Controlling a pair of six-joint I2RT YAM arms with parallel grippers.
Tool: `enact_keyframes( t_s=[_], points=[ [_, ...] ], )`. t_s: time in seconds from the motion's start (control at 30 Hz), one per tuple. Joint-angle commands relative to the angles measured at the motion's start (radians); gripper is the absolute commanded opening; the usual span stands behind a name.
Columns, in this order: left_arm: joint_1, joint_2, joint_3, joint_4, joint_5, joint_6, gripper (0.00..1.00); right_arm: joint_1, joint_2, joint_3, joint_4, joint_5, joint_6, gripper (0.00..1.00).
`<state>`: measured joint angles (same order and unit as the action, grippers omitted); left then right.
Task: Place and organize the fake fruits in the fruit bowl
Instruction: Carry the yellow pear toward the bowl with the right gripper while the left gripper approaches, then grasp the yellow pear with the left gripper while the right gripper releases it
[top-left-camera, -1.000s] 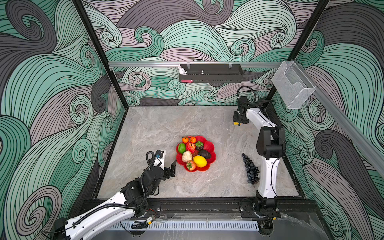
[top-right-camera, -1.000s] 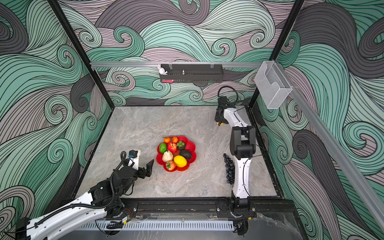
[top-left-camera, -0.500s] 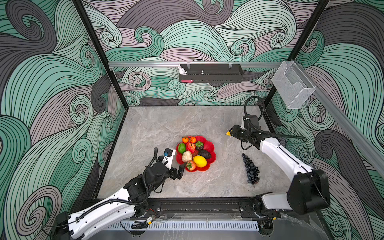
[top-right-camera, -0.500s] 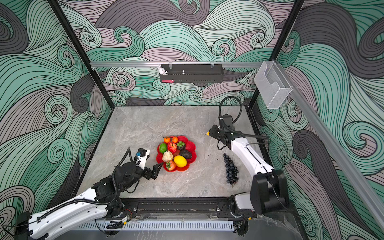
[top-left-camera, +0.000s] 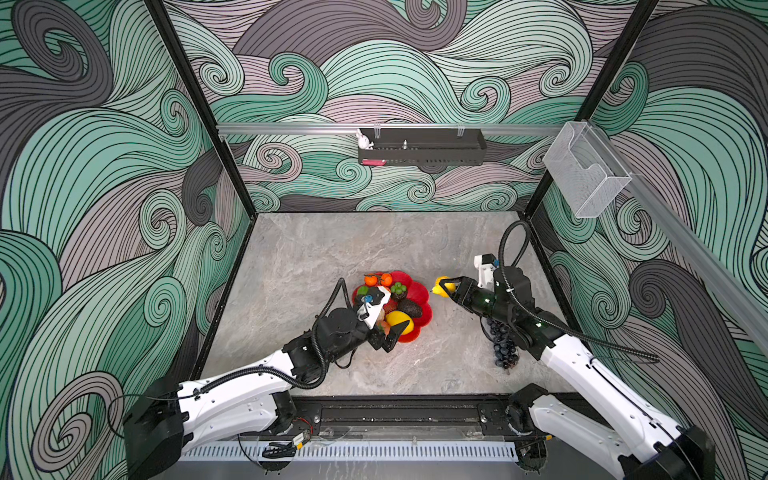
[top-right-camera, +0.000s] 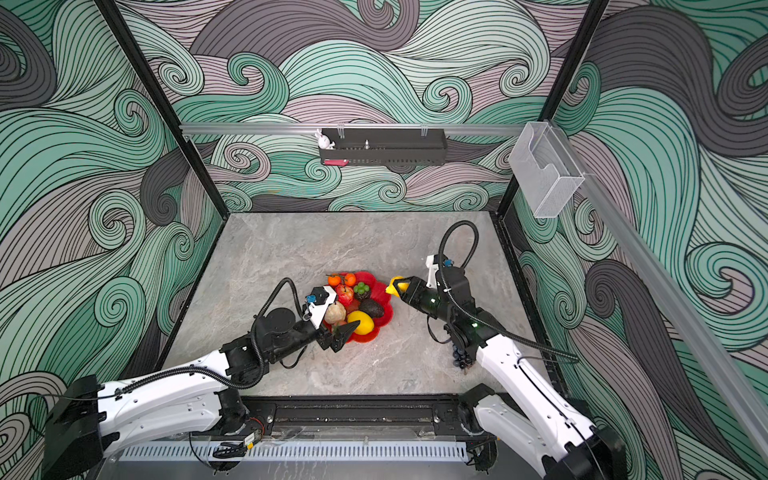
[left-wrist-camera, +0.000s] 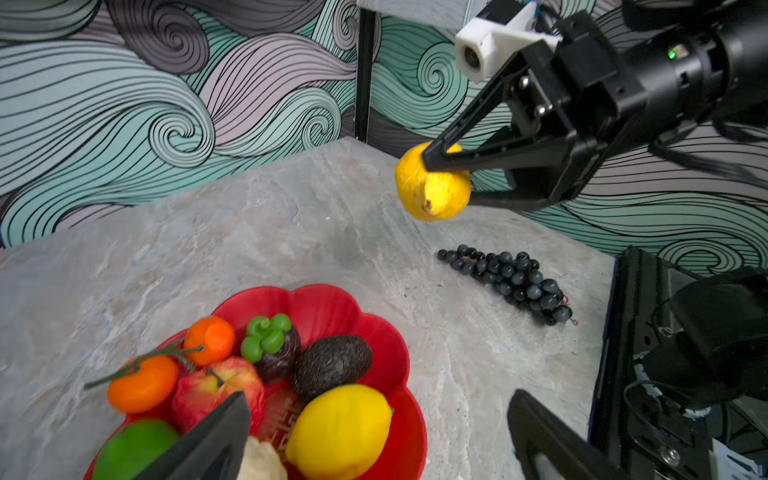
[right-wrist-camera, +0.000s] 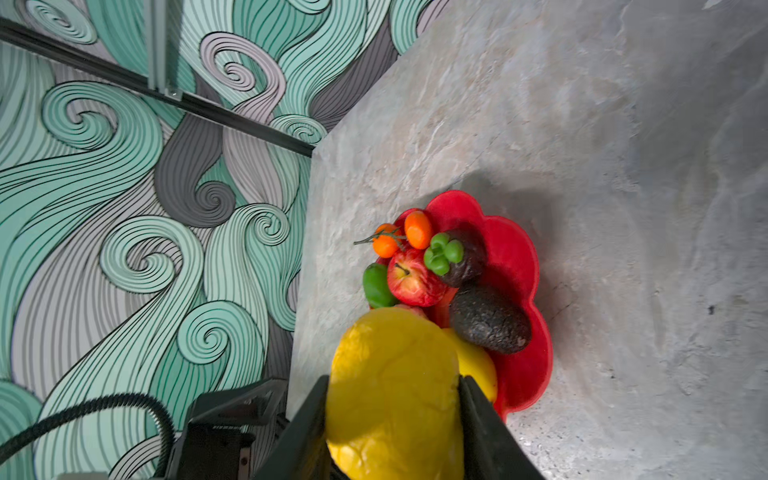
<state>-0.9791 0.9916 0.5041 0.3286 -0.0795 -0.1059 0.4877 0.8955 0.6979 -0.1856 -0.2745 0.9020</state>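
The red scalloped fruit bowl (top-left-camera: 420, 287) (top-right-camera: 381, 291) (left-wrist-camera: 332, 301) (right-wrist-camera: 519, 257) holds a lemon (left-wrist-camera: 338, 428), an avocado (left-wrist-camera: 332, 363), an apple (left-wrist-camera: 216, 386), two tiny oranges (left-wrist-camera: 210, 338), a green fruit (left-wrist-camera: 133, 446) and a pear (top-right-camera: 334, 311). My right gripper (top-left-camera: 441, 287) (top-right-camera: 395, 286) (left-wrist-camera: 449, 180) (right-wrist-camera: 394, 382) is shut on a yellow fruit (left-wrist-camera: 432, 187) (right-wrist-camera: 395, 395), held in the air just right of the bowl. My left gripper (top-left-camera: 390, 332) (top-right-camera: 343, 332) (left-wrist-camera: 378, 399) stands open and empty over the bowl's near edge. The dark grape bunch (top-left-camera: 503, 349) (left-wrist-camera: 511, 278) lies on the table under the right arm.
A black wall tray (top-left-camera: 422, 145) with a small white rabbit figure (top-left-camera: 364, 140) hangs on the back wall. A clear bin (top-left-camera: 582, 170) hangs on the right wall. A black frame rail (top-left-camera: 395, 409) runs along the table's front edge.
The right arm has swung from the back right corner toward the bowl, carrying the yellow fruit. The left gripper has moved forward and right to the bowl's near edge.
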Motion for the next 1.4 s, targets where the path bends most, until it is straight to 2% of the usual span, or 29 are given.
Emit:
enact_keyframes(
  t_s=[0.0,0.13,0.4,0.67,0.83,1.2,1.3,1.37],
  points=[
    [-0.013,0.056,0.076,0.064,0.059,0.051,0.98,0.048,-0.039,-0.027,0.059,-0.030,0.058,0.45],
    [-0.024,0.134,0.142,0.071,0.106,0.068,0.97,0.114,-0.059,-0.037,0.066,-0.018,0.069,0.45],
    [-0.036,0.232,0.203,0.097,0.095,0.075,0.89,0.194,-0.091,-0.046,0.083,0.001,0.083,0.46],
    [-0.047,0.264,0.227,0.112,0.093,0.062,0.77,0.219,-0.098,-0.064,0.098,0.001,0.093,0.46],
    [-0.050,0.264,0.234,0.119,0.106,0.055,0.73,0.228,-0.097,-0.072,0.095,0.013,0.092,0.46],
    [-0.051,0.285,0.270,0.068,0.127,0.061,0.49,0.247,-0.086,-0.070,0.103,0.019,0.092,0.47],
    [-0.051,0.285,0.271,0.048,0.124,0.066,0.46,0.249,-0.086,-0.068,0.101,0.026,0.088,0.49],
    [-0.051,0.279,0.266,0.038,0.113,0.064,0.45,0.248,-0.091,-0.063,0.087,0.038,0.076,0.54]
  ],
)
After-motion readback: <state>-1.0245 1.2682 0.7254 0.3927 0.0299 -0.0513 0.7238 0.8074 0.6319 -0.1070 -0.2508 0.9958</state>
